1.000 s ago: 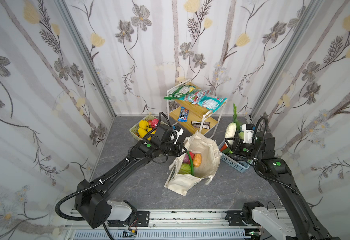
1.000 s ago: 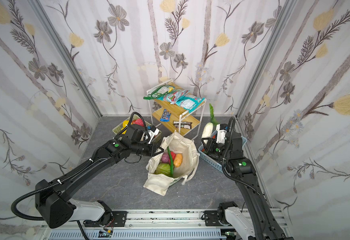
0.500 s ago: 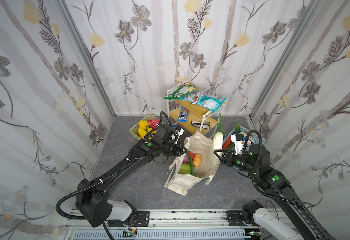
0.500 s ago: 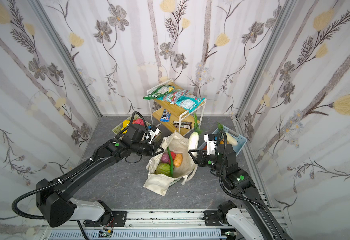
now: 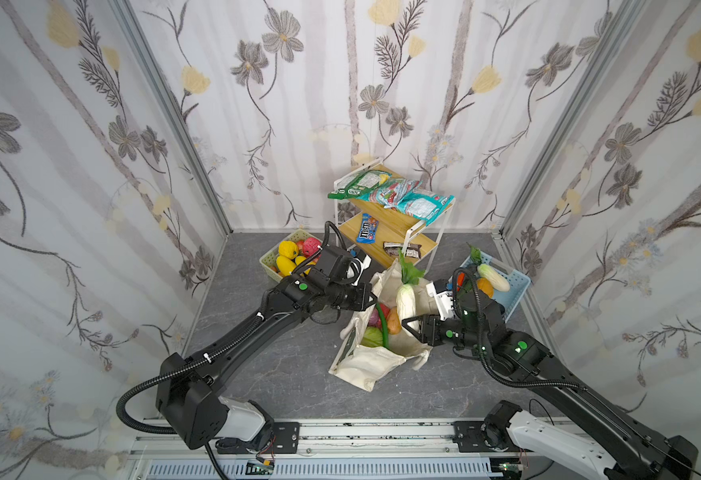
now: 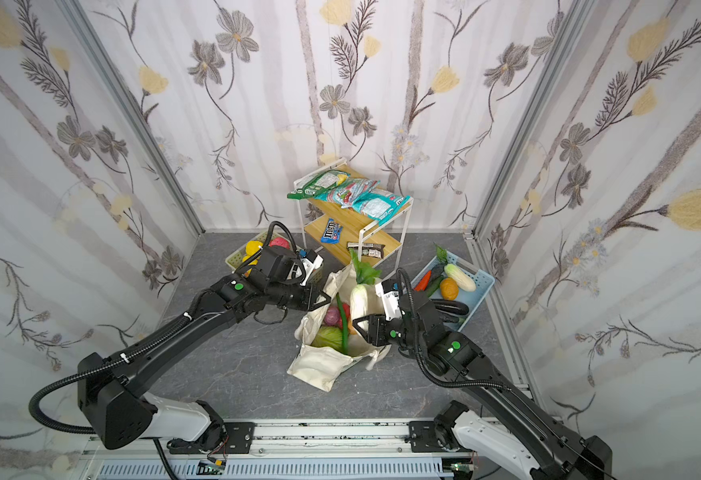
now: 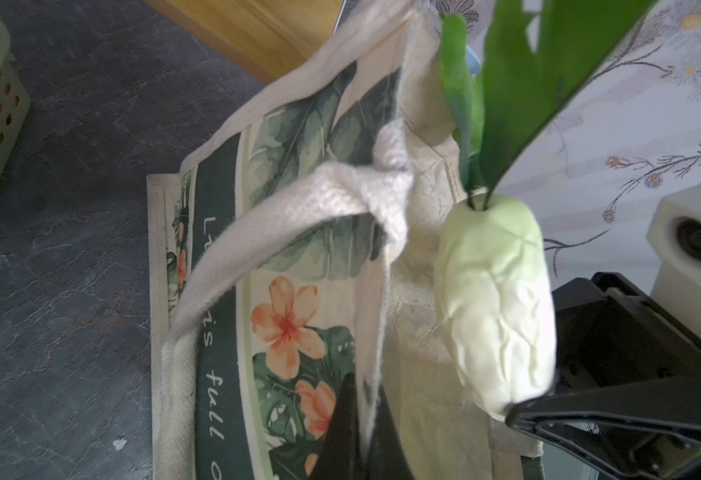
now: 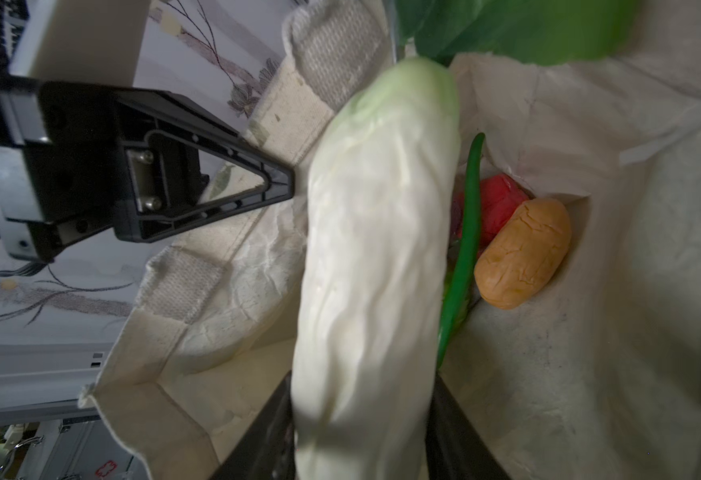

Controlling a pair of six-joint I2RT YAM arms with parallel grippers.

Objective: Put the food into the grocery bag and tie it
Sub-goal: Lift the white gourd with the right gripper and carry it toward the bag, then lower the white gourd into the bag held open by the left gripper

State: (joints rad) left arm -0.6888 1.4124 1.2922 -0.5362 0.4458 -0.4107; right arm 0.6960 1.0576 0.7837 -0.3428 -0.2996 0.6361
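Note:
The cream grocery bag [image 5: 365, 365] [image 6: 319, 365] lies slumped on the grey floor, its mouth held up. My left gripper [image 5: 371, 297] [image 6: 326, 300] [image 7: 365, 399] is shut on the bag's cloth rim [image 7: 371, 299], beside a white rope handle [image 7: 299, 208]. My right gripper [image 5: 407, 322] [image 6: 359, 324] [image 8: 359, 415] is shut on a white radish [image 5: 406, 299] [image 6: 358, 300] [image 7: 494, 307] [image 8: 373, 266] with green leaves, held over the bag's mouth. Inside lie a tan piece of food [image 8: 523, 253], a red one [image 8: 498, 203], a long green one [image 8: 465, 249] and a green cabbage [image 5: 371, 336].
A pale green basket [image 5: 270, 259] of yellow and red fruit stands behind my left arm. A light blue basket [image 5: 515, 286] with vegetables sits at the right wall. A two-tier rack [image 5: 394, 226] with snack packets stands just behind the bag.
My right arm has carried the radish from the blue basket leftward to above the bag's mouth. My left gripper has kept its hold on the rim.

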